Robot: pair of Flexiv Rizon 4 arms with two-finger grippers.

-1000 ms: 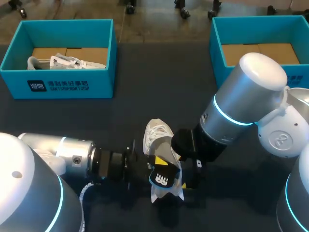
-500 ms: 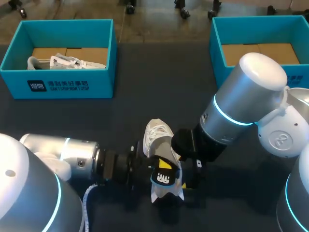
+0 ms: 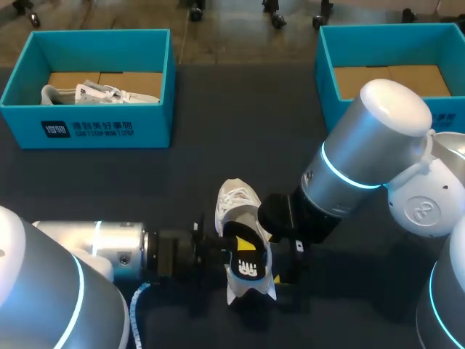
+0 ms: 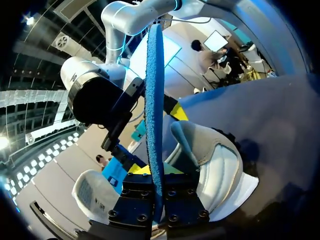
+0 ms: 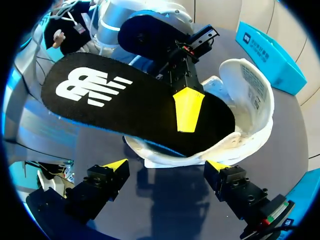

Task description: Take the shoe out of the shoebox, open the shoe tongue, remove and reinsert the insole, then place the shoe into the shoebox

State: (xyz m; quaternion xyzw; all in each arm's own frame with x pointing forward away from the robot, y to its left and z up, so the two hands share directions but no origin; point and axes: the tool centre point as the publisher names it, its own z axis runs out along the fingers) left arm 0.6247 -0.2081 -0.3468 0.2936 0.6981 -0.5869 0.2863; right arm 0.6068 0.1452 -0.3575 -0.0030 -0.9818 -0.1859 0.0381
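Observation:
A white shoe (image 3: pixel 238 206) lies on the dark table at the front middle, its opening up. A black insole (image 3: pixel 246 256) with a blue underside sticks out of it. My left gripper (image 3: pixel 221 246) comes in from the left and is shut on the insole; in the left wrist view the insole (image 4: pixel 154 115) stands edge-on between its fingers (image 4: pixel 156 196), with the shoe (image 4: pixel 217 165) just behind. One yellow fingertip (image 5: pixel 188 107) presses on the insole (image 5: pixel 125 97). My right gripper (image 5: pixel 165 167) stands open just before the shoe (image 5: pixel 252 97), touching nothing.
A blue shoebox (image 3: pixel 109 127) at the back left holds another white shoe (image 3: pixel 102 93). A second blue shoebox (image 3: pixel 330 87) stands at the back right, showing only its cardboard floor. My right arm (image 3: pixel 363 160) hangs over the table's right side.
My left gripper has closed on the insole and the arm has pushed a little to the right. The insole has turned slightly. The right arm has kept still.

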